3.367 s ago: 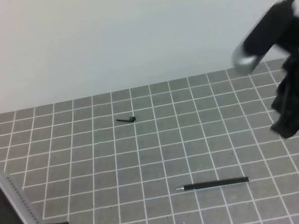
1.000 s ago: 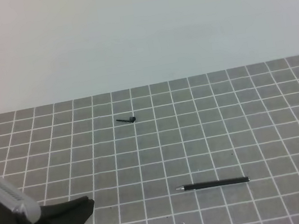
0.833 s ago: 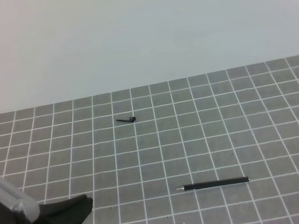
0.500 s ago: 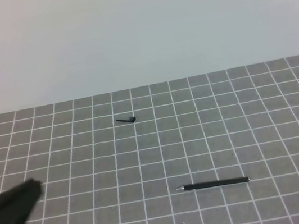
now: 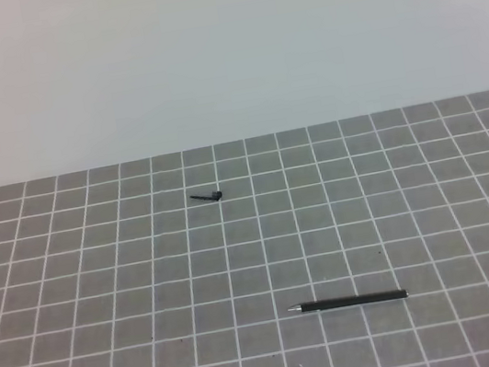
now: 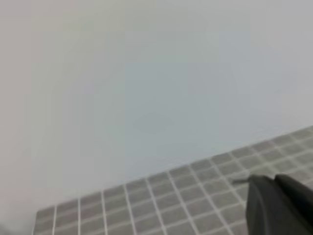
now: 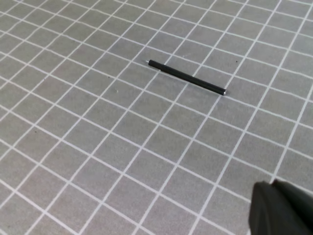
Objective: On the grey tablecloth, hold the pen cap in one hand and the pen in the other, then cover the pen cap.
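Note:
The pen cap [image 5: 208,196] lies on the grey tablecloth [image 5: 103,290] at the back, left of centre, its clip tail pointing left. The pen [image 5: 349,301] lies flat nearer the front, its silvery tip pointing left. It also shows in the right wrist view [image 7: 186,77], lying on a slant well ahead of a dark finger [image 7: 279,211] at the lower right corner. The left wrist view is blurred, with a dark finger [image 6: 276,208] at the lower right over the cloth. Neither gripper shows in the exterior high view. Both jaws are mostly cut off.
A plain pale wall [image 5: 223,47] rises behind the cloth's back edge. The grid cloth [image 7: 98,122] fills the right wrist view around the pen.
The left arm has drawn back out of the lower left corner of the exterior high view. The right arm left that view earlier. The pen and the pen cap have not moved.

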{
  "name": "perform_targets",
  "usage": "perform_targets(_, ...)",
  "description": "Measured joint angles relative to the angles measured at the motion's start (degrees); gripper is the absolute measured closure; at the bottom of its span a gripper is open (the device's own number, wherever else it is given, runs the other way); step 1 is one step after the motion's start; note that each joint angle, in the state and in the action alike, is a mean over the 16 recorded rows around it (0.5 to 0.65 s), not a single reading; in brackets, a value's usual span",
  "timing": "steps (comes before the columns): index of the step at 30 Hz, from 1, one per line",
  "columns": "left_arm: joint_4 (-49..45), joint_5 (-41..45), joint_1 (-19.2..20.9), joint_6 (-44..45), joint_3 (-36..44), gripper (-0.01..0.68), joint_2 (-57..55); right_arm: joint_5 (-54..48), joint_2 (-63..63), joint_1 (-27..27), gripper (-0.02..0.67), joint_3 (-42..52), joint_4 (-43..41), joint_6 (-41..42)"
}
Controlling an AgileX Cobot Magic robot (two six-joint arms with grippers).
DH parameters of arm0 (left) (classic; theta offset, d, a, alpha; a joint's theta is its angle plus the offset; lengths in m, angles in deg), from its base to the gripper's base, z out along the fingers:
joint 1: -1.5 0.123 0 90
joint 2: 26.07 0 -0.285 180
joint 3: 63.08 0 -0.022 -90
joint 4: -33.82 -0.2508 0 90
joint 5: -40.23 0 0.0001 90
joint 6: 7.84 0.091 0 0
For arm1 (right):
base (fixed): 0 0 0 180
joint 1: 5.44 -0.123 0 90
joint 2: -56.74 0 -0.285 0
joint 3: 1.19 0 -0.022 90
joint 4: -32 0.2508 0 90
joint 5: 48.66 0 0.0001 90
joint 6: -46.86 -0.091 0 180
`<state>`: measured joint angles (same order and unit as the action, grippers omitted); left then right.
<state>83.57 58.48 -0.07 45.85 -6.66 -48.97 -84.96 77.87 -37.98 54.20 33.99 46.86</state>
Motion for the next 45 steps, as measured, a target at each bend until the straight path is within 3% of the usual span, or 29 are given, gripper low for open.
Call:
perform_targets(8,2.7,-0.6,3.3,0.0,4.7,0.675,3.7,0.0,0.0,0.0,0.643,0.0,0.0,0.1)
perform_targets(16,3.5,-3.1,2.8,-4.1,7.3,0.675,5.2,0.0,0.0,0.0,0.643,0.0,0.0,0.3)
perform_targets(32,-31.2,-7.7,1.6,-45.0,18.3,0.675,13.3,0.0,0.0,0.0,0.643,0.0,0.0,0.4)
perform_targets(45,-39.5,-0.5,1.6,-52.1,20.9,0.675,15.5,0.0,0.0,0.0,0.644,0.0,0.0,0.4)
